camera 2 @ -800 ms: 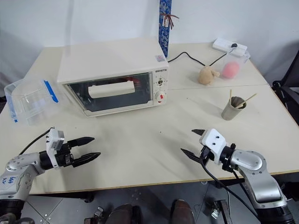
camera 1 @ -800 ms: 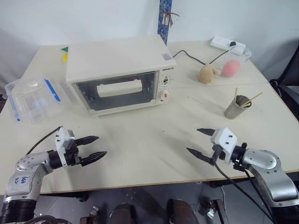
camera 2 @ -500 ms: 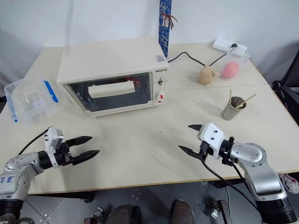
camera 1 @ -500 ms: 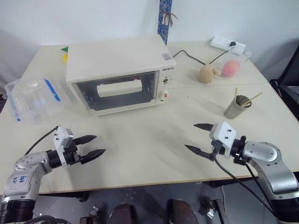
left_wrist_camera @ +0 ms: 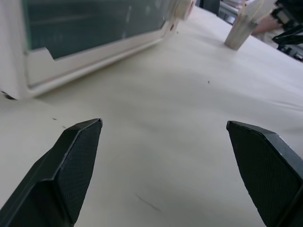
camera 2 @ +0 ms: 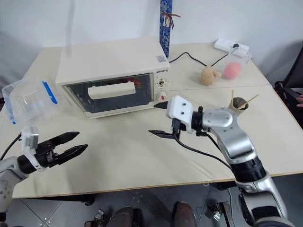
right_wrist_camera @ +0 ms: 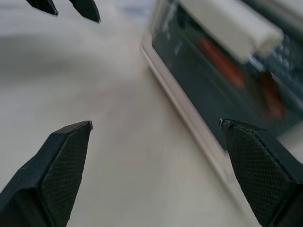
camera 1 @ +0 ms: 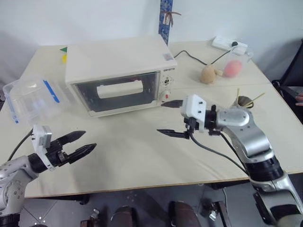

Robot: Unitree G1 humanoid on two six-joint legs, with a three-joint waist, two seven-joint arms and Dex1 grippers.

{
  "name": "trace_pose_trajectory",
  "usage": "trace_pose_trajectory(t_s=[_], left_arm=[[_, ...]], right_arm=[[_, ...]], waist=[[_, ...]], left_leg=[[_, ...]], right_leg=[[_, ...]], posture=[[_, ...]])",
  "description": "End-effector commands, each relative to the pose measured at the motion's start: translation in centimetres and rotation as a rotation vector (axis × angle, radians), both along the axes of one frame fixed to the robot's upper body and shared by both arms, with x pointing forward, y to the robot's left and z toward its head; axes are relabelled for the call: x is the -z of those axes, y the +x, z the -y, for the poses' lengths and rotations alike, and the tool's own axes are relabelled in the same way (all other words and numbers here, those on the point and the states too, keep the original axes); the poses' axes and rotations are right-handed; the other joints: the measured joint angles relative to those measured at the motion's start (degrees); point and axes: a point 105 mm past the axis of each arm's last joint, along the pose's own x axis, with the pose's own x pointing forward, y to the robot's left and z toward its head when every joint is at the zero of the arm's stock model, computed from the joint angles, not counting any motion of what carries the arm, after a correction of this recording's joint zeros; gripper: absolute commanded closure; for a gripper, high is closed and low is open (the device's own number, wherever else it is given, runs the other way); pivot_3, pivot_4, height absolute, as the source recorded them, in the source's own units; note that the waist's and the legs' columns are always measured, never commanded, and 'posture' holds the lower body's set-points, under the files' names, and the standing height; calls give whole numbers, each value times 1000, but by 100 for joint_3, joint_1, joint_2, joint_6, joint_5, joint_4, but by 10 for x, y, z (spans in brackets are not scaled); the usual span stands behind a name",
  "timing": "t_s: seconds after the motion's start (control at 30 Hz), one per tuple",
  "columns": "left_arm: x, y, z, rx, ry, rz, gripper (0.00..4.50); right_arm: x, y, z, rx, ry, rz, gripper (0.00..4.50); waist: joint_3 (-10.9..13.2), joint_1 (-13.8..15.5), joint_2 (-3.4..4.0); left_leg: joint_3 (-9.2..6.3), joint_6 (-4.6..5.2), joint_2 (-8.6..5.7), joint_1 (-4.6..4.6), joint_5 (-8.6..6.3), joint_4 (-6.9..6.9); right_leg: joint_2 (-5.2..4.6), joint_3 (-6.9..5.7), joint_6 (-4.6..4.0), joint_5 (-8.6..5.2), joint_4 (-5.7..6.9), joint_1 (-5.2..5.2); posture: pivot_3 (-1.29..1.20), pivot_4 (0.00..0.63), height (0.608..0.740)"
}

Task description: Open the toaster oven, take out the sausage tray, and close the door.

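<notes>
The boxy cream-white toaster oven [camera 1: 118, 75] sits toward the far edge of the pale table [camera 1: 142, 156], left of its middle, and its clear glass door [camera 1: 118, 91] with the long white bar handle [camera 1: 119, 89] is shut. Through the glass, in the right wrist view, long red sausages [right_wrist_camera: 221, 63] show inside the oven; the tray under them is too dim to make out.

The right pincer [camera 1: 170, 118] hangs just in front of the oven's right front corner, near the red knob [camera 1: 165, 96], pointing toward the left side of the table. Its two black fingers stand wide apart, one above the other, with nothing between them and touching nothing.

The left pincer [camera 1: 75, 144] hovers near the table's near-left corner, well apart from the oven, pointing across toward the right. Its fingers are also spread wide and empty.

A clear plastic box with blue clips [camera 1: 32, 98] rests by the left edge. Near the far-right corner lie a white power strip [camera 1: 229, 44], a beige lumpy toy [camera 1: 208, 74] and a pink ball in a clear cup [camera 1: 232, 67]. A metal cup of sticks [camera 2: 239, 103] stands by the right edge.
</notes>
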Motion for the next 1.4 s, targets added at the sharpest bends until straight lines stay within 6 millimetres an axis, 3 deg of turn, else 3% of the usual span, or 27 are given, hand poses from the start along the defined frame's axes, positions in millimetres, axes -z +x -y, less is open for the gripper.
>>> trace_pose_trajectory(t_s=[0.03,0.23,0.47,0.6,0.7,0.9,1.07,1.23,1.4], left_arm=[[-16,-5,-5,-13,-5,33,17],[-32,-8,-12,-27,-56,75,17],[-45,-13,-16,-26,-98,123,17],[-43,-15,-17,-30,-97,118,17],[-42,-16,-15,-28,-102,119,17],[-45,-16,-14,-16,-118,128,17],[-51,-17,-16,-15,-131,169,17],[-59,-15,-25,-82,-150,226,17],[-67,-11,-40,-188,-181,264,17]], right_arm=[[-13,5,-16,-64,16,67,0],[-26,26,-48,-125,25,154,0],[-35,31,-61,-185,29,207,0],[-34,18,-59,-252,21,175,0],[-20,11,-50,-281,-32,124,0],[-17,52,-36,-87,-35,164,0],[-27,62,-38,-70,-17,202,0],[-47,56,-49,-113,59,255,0],[-59,31,-56,-222,100,249,0]], waist=[[0,-3,-2],[3,-71,-2],[4,-153,-2],[5,-174,0],[5,-169,0],[7,-178,1],[10,-208,5],[10,-300,5],[15,-309,6]], left_leg=[[1,-1,0,0,-1,1],[8,-4,7,0,0,2],[9,-8,8,-1,-3,1],[8,-9,10,0,-3,0],[7,-13,10,-1,-6,-3],[9,-13,12,0,-7,3],[9,-14,13,0,-7,-2],[9,-16,15,0,-8,-3],[0,-15,16,0,-8,-2]], right_leg=[[0,-2,0,0,2,0],[3,-5,-1,0,11,-4],[3,-12,-1,0,14,-5],[4,-12,-1,0,15,-5],[5,-13,-1,0,16,-6],[6,-11,-1,-1,15,-7],[8,-11,-2,-1,15,-11],[9,-13,-2,-1,16,-11],[9,-11,-1,-1,17,-11]], posture=[[0,150,740],[0,150,740],[0,150,740],[0,150,740],[0,150,740],[0,150,740],[0,150,740],[0,150,740],[0,150,740]])
